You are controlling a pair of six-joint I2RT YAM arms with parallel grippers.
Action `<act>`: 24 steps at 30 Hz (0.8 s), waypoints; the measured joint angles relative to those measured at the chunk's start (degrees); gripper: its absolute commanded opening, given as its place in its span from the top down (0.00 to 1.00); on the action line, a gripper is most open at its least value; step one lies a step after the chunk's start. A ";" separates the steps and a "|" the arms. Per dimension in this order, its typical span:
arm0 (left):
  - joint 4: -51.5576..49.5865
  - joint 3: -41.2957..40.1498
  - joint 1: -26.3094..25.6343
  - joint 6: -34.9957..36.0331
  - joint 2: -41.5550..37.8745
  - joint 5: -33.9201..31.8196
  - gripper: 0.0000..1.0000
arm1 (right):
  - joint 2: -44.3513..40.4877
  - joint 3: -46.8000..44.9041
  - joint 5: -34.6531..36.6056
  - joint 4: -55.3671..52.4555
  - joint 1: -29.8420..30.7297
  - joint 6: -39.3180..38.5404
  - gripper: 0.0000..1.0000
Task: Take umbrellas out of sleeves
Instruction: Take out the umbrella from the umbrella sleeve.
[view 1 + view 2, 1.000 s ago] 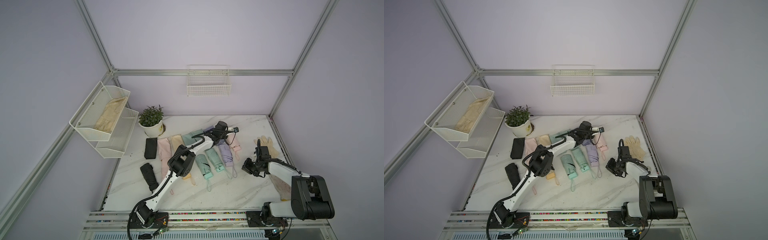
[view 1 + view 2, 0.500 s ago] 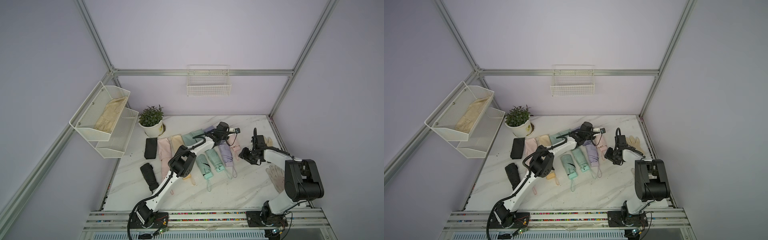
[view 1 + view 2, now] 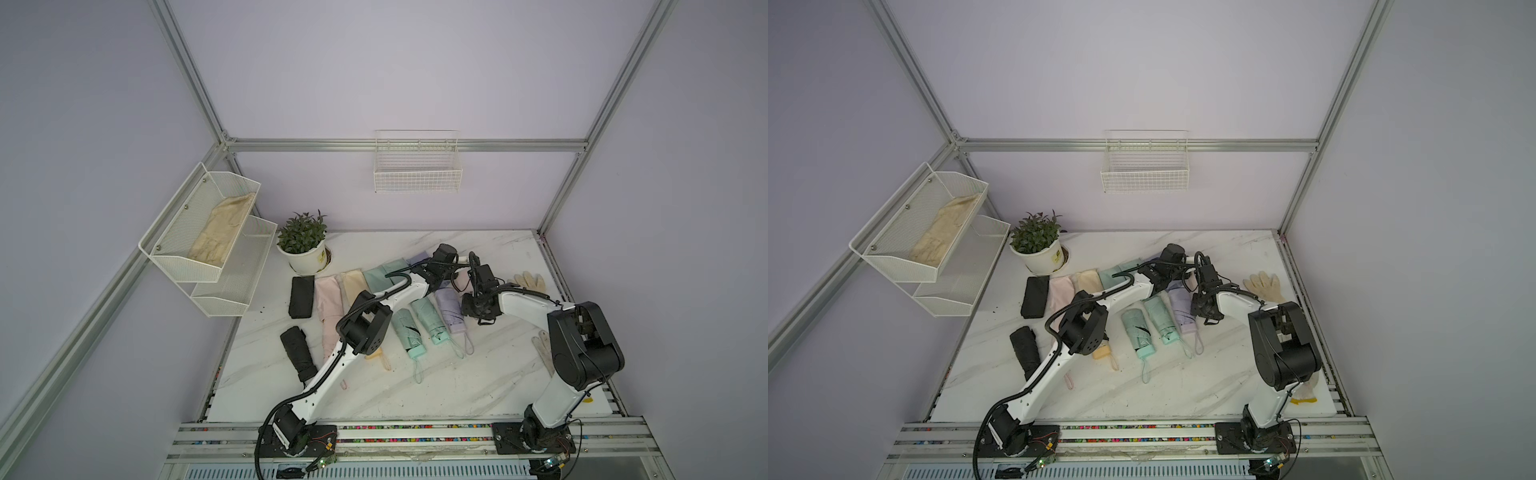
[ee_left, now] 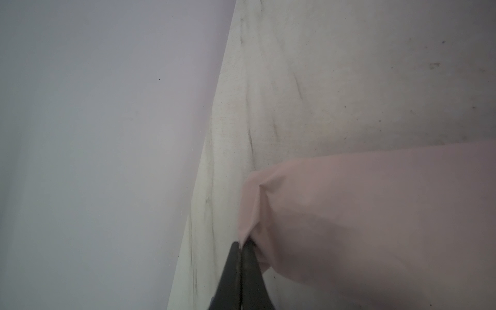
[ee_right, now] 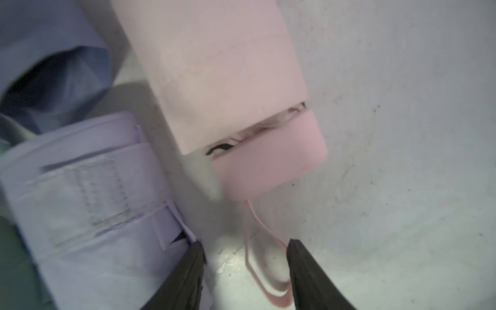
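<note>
A white marble tabletop (image 3: 415, 386) is sitting between lilac walls (image 3: 415, 83), with a potted plant (image 3: 302, 243) standing at its far left corner.

In both top views, flat sleeves (image 3: 328, 299) and bare umbrellas (image 3: 409, 332) are lying in a row leading away from the potted plant. The filled pink sleeve (image 3: 459, 283) is lying at the end farthest from it, where the left arm (image 3: 399, 291) and right arm (image 3: 528, 303) are meeting.

In the left wrist view, the left gripper (image 4: 241, 243) is pinching a fold of that sleeve's closed end, jaws pressed together on the fabric.

In the right wrist view, the right gripper (image 5: 245, 241) is standing about half open, straddling the pink wrist loop (image 5: 257, 228) without clamping it. The pink handle (image 5: 271, 161) is poking out of the sleeve's mouth, with the lilac umbrella (image 5: 94, 201) lying on the side toward the potted plant.
</note>
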 measured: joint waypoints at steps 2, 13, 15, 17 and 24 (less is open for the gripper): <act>0.00 0.00 0.00 0.00 0.00 0.00 1.00 | 0.48 -0.11 1.36 -0.44 0.00 0.22 0.54; 0.00 0.00 0.00 0.00 0.00 0.02 1.00 | 1.01 0.28 3.98 -1.09 0.02 0.24 0.92; 0.00 0.00 0.00 0.00 0.00 0.00 1.00 | 0.92 0.22 4.02 -1.09 0.02 0.31 0.99; -0.02 0.00 0.00 0.00 0.00 0.02 1.00 | 0.42 -0.35 4.13 -1.09 0.02 0.33 1.00; -0.35 0.00 -0.22 -0.37 0.00 0.26 1.00 | -3.17 -3.54 3.82 -2.10 0.02 0.59 1.00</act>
